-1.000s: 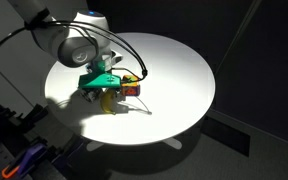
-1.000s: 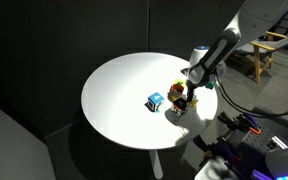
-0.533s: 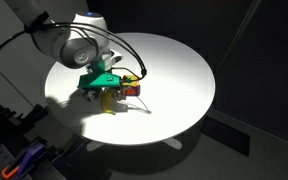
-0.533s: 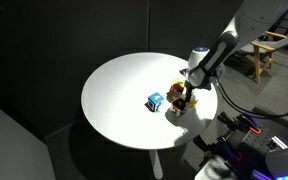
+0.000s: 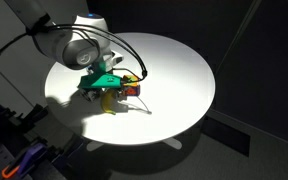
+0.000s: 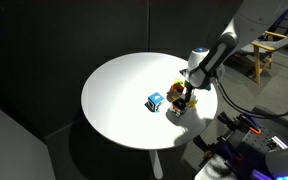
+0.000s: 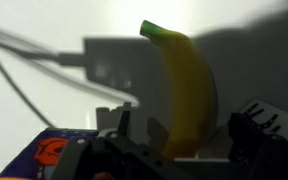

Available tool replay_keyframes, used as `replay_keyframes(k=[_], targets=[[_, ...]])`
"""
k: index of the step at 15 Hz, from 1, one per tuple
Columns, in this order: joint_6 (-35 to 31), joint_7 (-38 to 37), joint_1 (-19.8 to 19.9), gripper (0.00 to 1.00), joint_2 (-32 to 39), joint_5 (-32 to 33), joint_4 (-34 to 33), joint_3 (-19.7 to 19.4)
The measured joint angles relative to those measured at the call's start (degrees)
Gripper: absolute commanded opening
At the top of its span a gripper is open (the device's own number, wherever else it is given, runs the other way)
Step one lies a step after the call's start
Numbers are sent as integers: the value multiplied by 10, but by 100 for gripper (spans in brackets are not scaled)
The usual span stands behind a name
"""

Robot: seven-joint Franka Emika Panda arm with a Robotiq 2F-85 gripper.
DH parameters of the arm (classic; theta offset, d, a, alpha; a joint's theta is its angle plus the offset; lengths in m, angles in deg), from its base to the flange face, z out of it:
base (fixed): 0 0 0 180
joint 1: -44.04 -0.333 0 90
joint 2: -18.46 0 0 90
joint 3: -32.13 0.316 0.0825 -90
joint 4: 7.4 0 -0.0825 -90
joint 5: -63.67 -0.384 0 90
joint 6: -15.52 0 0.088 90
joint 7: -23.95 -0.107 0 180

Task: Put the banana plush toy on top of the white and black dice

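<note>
In the wrist view the banana plush toy [image 7: 187, 90] stands lengthwise between my fingers, its green tip pointing away. My gripper [image 7: 189, 132] is open, with a gap between the banana and each finger. In both exterior views the gripper [image 5: 104, 92] [image 6: 188, 97] hangs low over the cluster of toys near the table's edge. The yellow banana [image 5: 107, 101] shows just below the gripper's teal part. A small pale block [image 6: 174, 111] under the gripper looks like the white and black dice, but its dots are too small to see. I cannot tell whether the banana rests on it.
A light blue cube [image 6: 156, 101] sits on the round white table [image 6: 124, 85] beside the gripper. A red and yellow cube [image 5: 132, 88] [image 6: 177, 92] touches the cluster. A dark blue and orange patch [image 7: 52, 155] shows at the wrist view's lower left. Cables run along the arm.
</note>
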Motion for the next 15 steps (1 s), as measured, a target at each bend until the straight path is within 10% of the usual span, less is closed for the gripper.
replay_keyframes(k=[15], targets=[[-6, -19, -5, 100, 13, 14, -9, -7]])
